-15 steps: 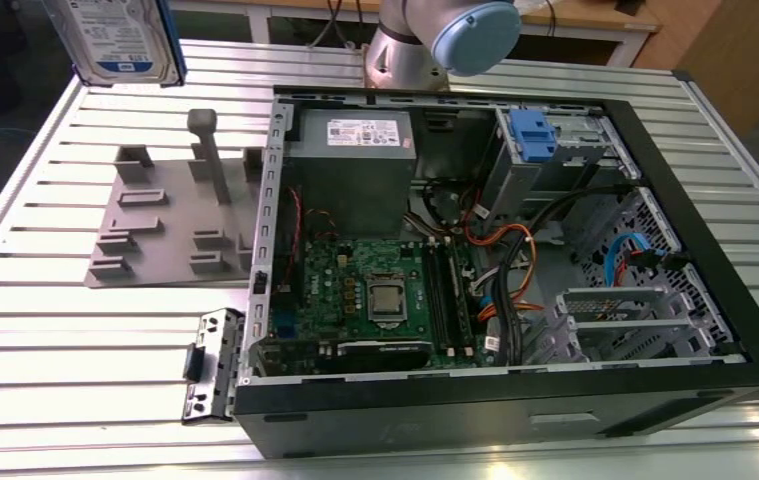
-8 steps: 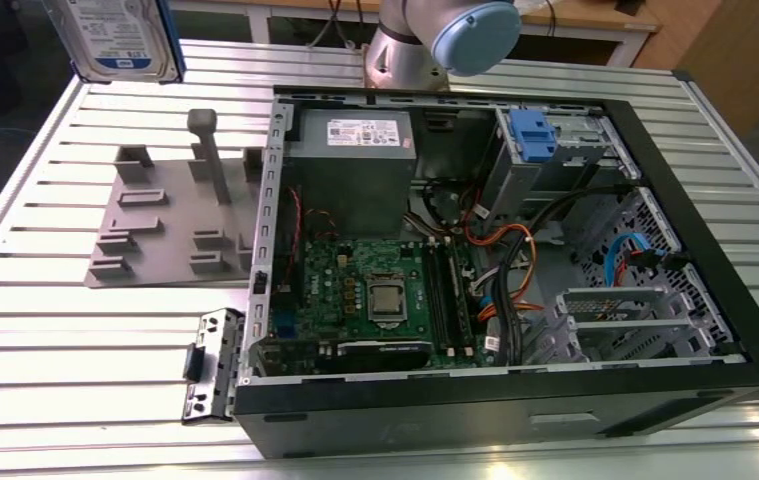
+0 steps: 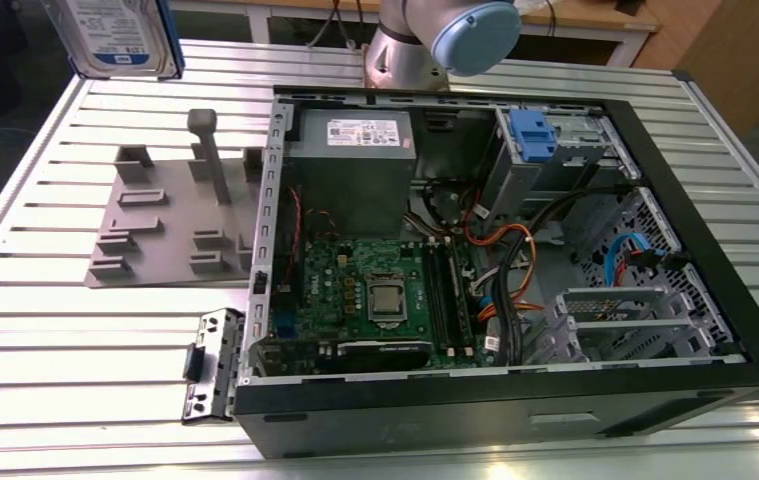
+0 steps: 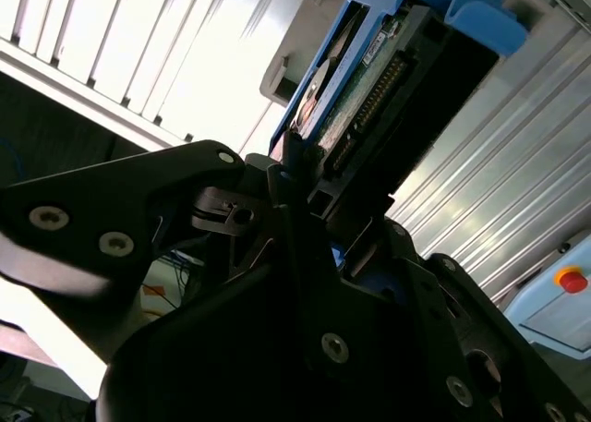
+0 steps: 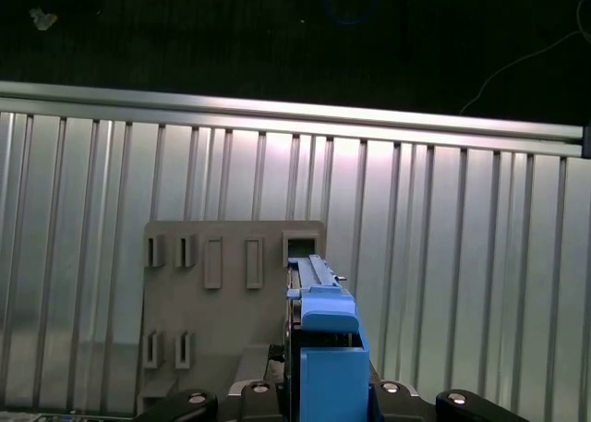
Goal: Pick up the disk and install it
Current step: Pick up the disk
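Observation:
The disk (image 3: 119,35), a silver drive with a white-and-blue label in a blue carrier, hangs in the air above the table's far corner at the exterior view's left. In the second wrist view my gripper (image 4: 309,177) is shut on the disk (image 4: 369,80), its black fingers (image 4: 291,163) clamped on the carrier's sides. The first wrist view looks along the disk (image 5: 323,339) edge-on. There it is lifted above the grey holder plate (image 5: 231,302), right over an empty slot.
The open computer case (image 3: 699,330) lies on the slatted metal table (image 3: 59,340). Inside it are a silver drive cage with a blue latch (image 3: 539,140) and a grey metal box (image 3: 348,150). The grey holder plate (image 3: 152,230) lies beside the case. A silver bracket (image 3: 212,365) lies near its corner.

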`<state>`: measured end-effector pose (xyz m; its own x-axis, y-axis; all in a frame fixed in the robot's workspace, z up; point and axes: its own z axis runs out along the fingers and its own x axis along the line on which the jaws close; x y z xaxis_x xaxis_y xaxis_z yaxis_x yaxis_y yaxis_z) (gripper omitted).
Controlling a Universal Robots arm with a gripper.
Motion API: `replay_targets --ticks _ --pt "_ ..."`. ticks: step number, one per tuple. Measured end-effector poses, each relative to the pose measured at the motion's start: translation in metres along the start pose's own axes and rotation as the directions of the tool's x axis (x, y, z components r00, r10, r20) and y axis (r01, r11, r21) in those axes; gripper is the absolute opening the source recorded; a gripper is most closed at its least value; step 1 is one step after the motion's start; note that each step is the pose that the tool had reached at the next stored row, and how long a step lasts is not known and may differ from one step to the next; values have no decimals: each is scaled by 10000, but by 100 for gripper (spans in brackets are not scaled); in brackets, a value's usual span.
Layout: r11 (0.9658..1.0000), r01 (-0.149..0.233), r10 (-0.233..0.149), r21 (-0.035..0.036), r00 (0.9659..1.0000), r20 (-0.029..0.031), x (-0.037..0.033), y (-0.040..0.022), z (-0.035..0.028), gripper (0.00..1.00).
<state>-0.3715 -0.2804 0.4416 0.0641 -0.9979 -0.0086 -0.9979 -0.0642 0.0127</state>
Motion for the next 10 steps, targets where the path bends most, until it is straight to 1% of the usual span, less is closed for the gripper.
replay_targets --ticks 10 --pt "10000 0 0 0 10000 0 0 1 -54 36"
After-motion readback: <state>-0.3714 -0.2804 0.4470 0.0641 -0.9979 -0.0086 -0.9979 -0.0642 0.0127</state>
